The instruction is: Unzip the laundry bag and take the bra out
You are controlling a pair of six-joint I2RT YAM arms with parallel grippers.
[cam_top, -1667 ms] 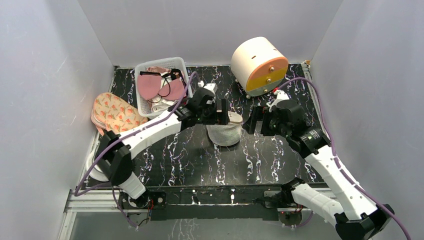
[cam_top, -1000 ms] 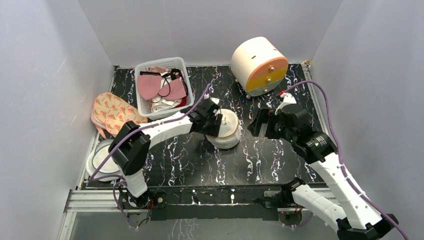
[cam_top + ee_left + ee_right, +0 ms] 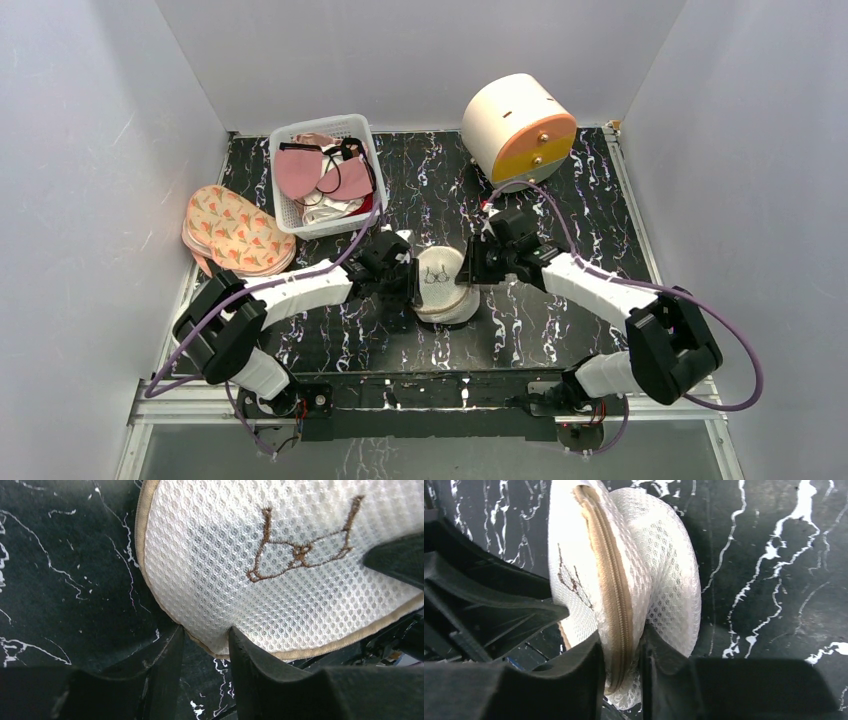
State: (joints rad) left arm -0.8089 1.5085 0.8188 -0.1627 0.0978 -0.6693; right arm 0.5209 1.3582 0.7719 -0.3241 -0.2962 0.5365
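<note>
Grey walls box the black marbled table on three sides, with open tabletop near and right of centre. At mid-table the bag stands tilted on edge: white mesh, tan trim, a stitched brown bra outline, zipper closed. Left gripper is open around its rim; right gripper clamps the zipper seam. Basket and drum stand well behind

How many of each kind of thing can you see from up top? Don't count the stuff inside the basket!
Robot arms: 2, left arm and right arm
Basket: 1
Mesh bag: 1
Drum: 1
Flowery pad: 1
Total: 6
</note>
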